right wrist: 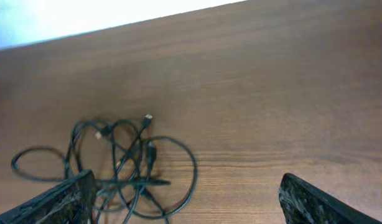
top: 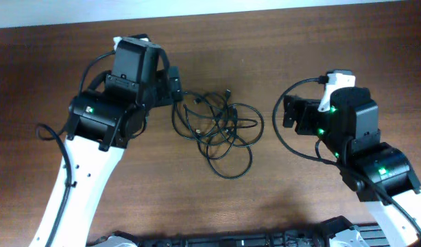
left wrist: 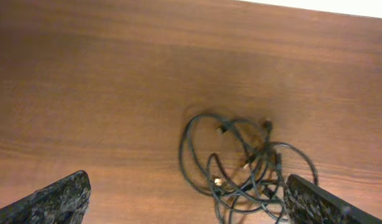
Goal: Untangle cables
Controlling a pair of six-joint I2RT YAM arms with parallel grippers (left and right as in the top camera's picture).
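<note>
Tangled thin black cables are lying on the wooden table. The left gripper is hovering just beside their upper-left edge, while the right gripper is hanging well apart.

Wooden table (brown grain), white strip behind

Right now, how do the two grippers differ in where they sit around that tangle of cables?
The left gripper sits right at the upper left edge of the cables. The right gripper stands off to their right, with bare table between. In the left gripper's own camera the tangle lies low and right, while in the right gripper's camera it lies low and left. Both grippers are open and hold nothing.
</note>
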